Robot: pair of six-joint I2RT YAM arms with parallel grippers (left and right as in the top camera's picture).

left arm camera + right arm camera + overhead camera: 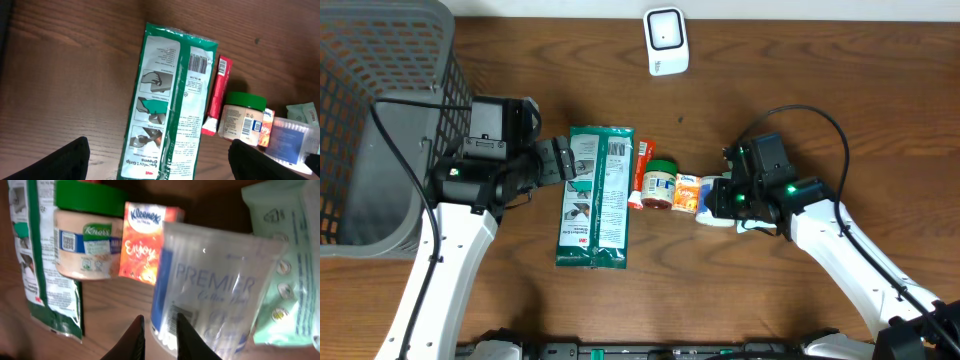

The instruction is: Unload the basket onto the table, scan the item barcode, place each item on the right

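Right claw point(159, 332) narrow, grip unclear, before clear plastic tub point(215, 295); left claw point(162, 162) wide.

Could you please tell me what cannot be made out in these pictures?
Right wrist view: whether the right pincer grips the clear swab box; blur hides the contact.
Left wrist view: the right edge cuts off the wipes pack.
Overhead: the right arm covers most of that pack.
Overhead: the gloves packet has a barcode too small to read.
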